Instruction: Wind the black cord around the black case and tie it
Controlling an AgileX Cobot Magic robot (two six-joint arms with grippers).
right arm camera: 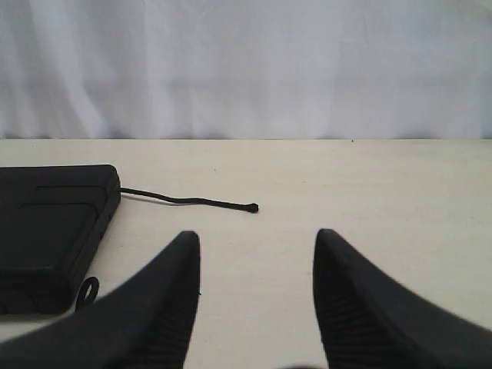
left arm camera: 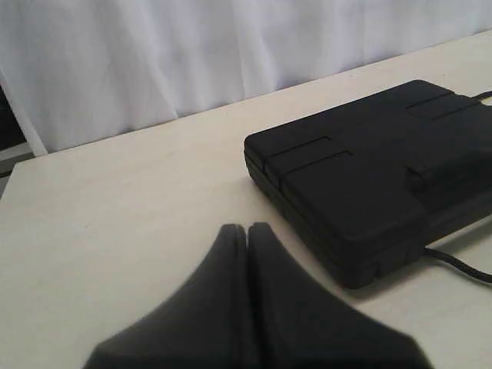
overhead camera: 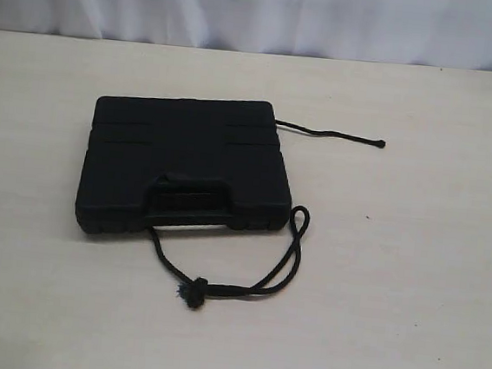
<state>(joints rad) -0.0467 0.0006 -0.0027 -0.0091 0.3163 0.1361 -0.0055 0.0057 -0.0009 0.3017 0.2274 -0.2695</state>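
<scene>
Black cord (overhead camera: 194, 289) emerges beside black case (overhead camera: 183, 157) (lying loose); left end effector (left arm camera: 247, 231) pinched empty, right end effector (right arm camera: 257, 261) parted.

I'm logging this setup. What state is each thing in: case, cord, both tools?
black case: closed, lying flat on the table.
black cord: loose, untied, not wrapped over the case; both ends lie on the table.
left tool: shut, empty.
right tool: open, empty.
</scene>
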